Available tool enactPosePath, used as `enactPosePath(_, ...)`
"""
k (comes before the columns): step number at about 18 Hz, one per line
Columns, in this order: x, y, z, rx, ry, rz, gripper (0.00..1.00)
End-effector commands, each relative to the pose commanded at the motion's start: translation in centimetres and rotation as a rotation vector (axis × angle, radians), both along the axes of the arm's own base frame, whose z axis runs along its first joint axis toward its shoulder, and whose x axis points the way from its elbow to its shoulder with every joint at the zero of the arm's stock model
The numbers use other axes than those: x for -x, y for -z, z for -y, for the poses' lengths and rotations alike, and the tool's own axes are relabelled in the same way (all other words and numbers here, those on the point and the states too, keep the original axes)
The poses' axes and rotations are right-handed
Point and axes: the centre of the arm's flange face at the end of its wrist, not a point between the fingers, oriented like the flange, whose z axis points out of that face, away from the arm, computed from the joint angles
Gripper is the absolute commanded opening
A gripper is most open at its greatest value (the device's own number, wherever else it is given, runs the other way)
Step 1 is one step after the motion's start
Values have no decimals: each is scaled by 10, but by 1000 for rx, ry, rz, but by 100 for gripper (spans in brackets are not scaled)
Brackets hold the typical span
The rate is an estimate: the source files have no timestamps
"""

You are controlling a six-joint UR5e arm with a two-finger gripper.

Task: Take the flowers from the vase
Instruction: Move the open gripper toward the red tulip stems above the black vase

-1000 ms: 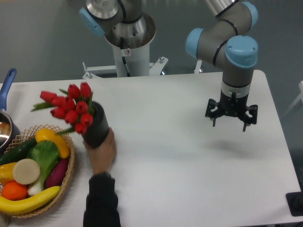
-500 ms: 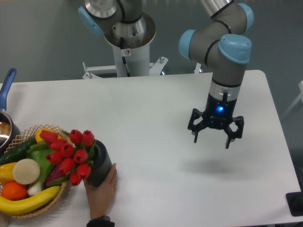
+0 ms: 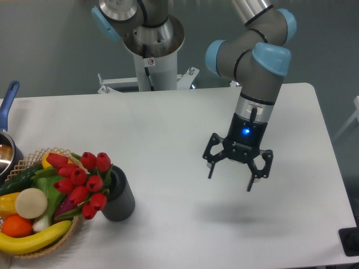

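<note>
The gripper point(image 3: 237, 171) is hanging above the tabletop point(image 3: 179, 123) right of centre, fingers pointing down and spread apart, pinching nothing. A blue light is showing on its wrist. Its shadow is falling on the tabletop just below and in front of it.

The vase point(image 3: 117, 196) is standing upright near the front left of the tabletop, well apart from the gripper and to its left, lower in the view. The flowers point(image 3: 78, 182) are sitting in the vase mouth, the red buds leaning out leftward and overhanging the basket point(image 3: 77, 216). Nothing is touching the vase or the flowers other than each other; whether the buds are touching the basket contents cannot be told.

The basket is resting at the left front edge just beside the vase, holding toy produce point(image 3: 33, 210), including yellow, green, orange and purple pieces. A pot point(image 3: 7, 147) with a blue handle is sitting partly out of view at the left edge, behind the basket.

The tabletop is white and matte. The arm is reaching in over the far edge, against a grey wall.
</note>
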Motion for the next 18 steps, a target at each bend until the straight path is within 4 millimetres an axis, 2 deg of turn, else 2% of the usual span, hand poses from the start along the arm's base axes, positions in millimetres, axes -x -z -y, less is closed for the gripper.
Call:
enactPosePath(1,-4,-1,-3,-10,12,3,100)
enactPosePath(3,-21,10,-11,-9,52,14,100)
enactPosePath(6,-63,26,-33,-6,178,-34,100)
enactPosePath(9,-109,24,-38,-21,245,-36,100)
enactPosePath(13,-137,2,-41,-103,300,-22,100)
enactPosePath(18,-157,10,-55,-107,354,-16,100)
